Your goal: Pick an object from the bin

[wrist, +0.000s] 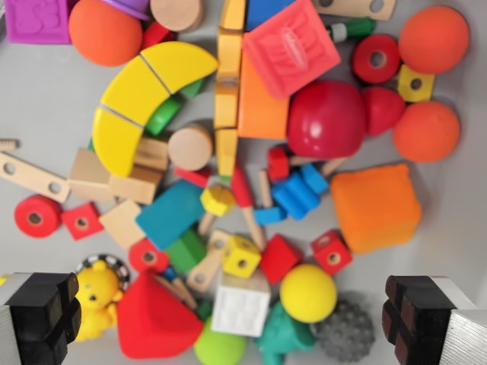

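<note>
I look straight down into a grey bin [46,106] full of toys. My gripper [236,319] hangs open above the pile, its two black fingertips [42,315] at the bottom corners of the wrist view, nothing between them. Below the gap lie a white embossed block [241,308], a yellow ball [307,293], a red wedge [152,319], a green ball [219,346] and a dark grey bumpy ball [346,331]. A yellow bear [97,293] sits beside the finger on the wrist view's left.
Farther up are a yellow segmented arc [137,99], a dark red mushroom shape [331,118], an orange cube [377,207], three orange balls [105,32], a pink embossed block [291,47], a teal block [171,214] and several small red, yellow and blue pieces.
</note>
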You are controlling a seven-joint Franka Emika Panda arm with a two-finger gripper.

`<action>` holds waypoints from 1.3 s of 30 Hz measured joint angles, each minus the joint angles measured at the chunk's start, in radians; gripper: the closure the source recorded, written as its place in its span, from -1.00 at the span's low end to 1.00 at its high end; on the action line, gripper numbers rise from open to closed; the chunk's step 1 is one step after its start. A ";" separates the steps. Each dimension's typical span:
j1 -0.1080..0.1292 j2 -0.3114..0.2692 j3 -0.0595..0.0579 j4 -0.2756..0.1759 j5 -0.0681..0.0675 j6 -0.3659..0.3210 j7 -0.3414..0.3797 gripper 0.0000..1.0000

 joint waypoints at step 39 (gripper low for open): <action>0.016 -0.003 0.015 -0.056 0.000 0.049 -0.101 -1.00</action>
